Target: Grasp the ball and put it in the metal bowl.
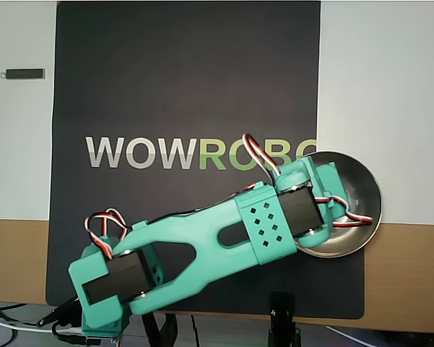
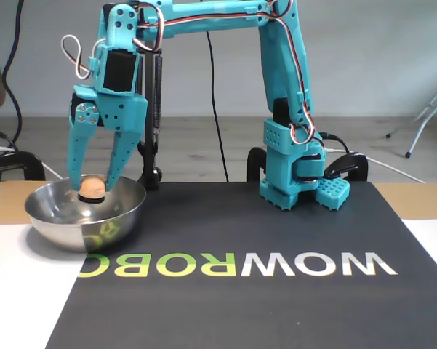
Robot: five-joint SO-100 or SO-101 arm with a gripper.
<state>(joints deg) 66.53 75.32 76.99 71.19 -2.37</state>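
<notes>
ball [image 2: 91, 188]: small peach-orange sphere, seen only in the fixed view, sitting between the two finger tips just above the bowl's rim line and over its inside.
grip: the fingers [image 2: 118, 161] close in on the ball from both sides and appear to pinch it; whether the ball also rests on the bowl's floor cannot be told.
gripper [image 2: 91, 186]: points straight down from the teal arm [image 1: 202, 242], tips dipped into the bowl.
metal bowl [image 2: 65, 227]: shiny steel, at the mat's left edge in the fixed view; in the overhead view the metal bowl [image 1: 365, 189] straddles the mat's right edge, partly on the white sheet.
mat [image 1: 188, 79]: dark, with a printed logo, lying on the table [image 1: 404, 275].
risk, release: if the fingers part while the ball is high, it may bounce on the hard steel and hop over the shallow rim.
risk, contact: a tip that drags the rim on the way up could tip or slide the light bowl off the mat's edge.
risk, sticking: the ball might cling to one finger and be carried out.
hidden: from above, the wrist covers the ball and the bowl's near half.
unclear: the gap between ball and bowl floor; a small dark bar [image 1: 24, 74] near the table's far left corner, unidentifiable.
</notes>
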